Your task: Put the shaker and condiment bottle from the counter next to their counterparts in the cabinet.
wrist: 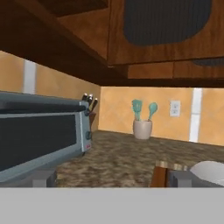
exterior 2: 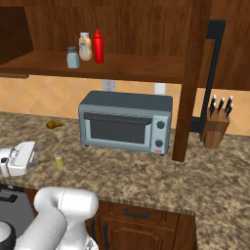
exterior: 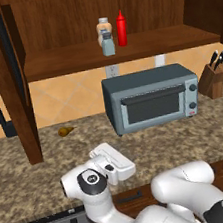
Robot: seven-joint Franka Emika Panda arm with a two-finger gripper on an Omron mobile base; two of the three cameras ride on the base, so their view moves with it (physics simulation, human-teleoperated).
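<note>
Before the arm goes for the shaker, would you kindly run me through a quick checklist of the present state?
1. Condiment bottle on the cabinet shelf beside the tan bottle: ok.
2. Shaker next to the grey-blue shaker: not ok, it stands on the counter.
3. Shaker upright: ok.
4. Pincer open and empty: ok.
5. Pincer lined up on the shaker: cannot tell.

Tool point(exterior 2: 38, 157) open, low, level

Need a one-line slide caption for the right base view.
Red condiment bottle already shelved; shaker on counter beside open gripper.
</note>
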